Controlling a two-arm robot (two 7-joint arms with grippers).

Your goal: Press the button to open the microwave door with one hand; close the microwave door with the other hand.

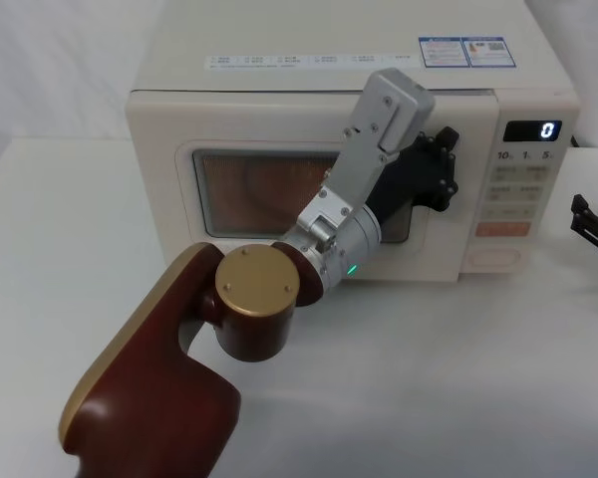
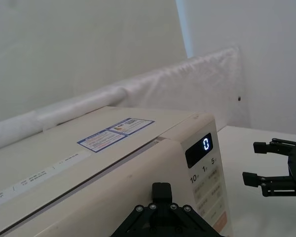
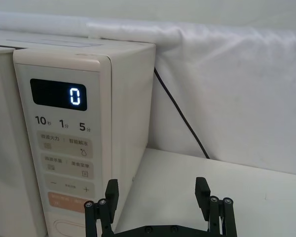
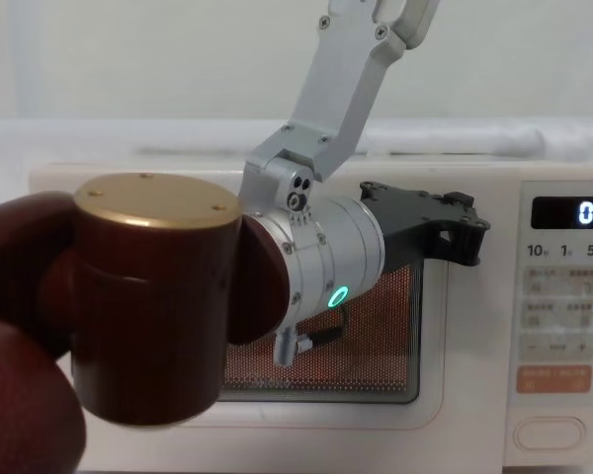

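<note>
The microwave door [image 1: 164, 204] looks closed, flush with the cream front. My left arm crosses in front of its dark window, and the black left gripper [image 1: 441, 164] rests against the door's right edge, beside the control panel, fingers together. In the chest view the left gripper [image 4: 469, 232] sits at the window's upper right corner. The wide cream button [image 1: 500, 257] is at the bottom of the panel, also seen as the button [image 4: 550, 434]. My right gripper [image 1: 575, 216] hovers open to the right of the panel, level with its keys, touching nothing; between its fingers [image 3: 157, 190] there is only air.
The display [image 1: 546, 130] reads 0. An orange key [image 4: 552, 379] sits just above the button. A black cable [image 3: 180, 116] runs down behind the microwave's right side. White cloth covers the wall behind. Bare white table [image 1: 458, 378] lies in front and to the right.
</note>
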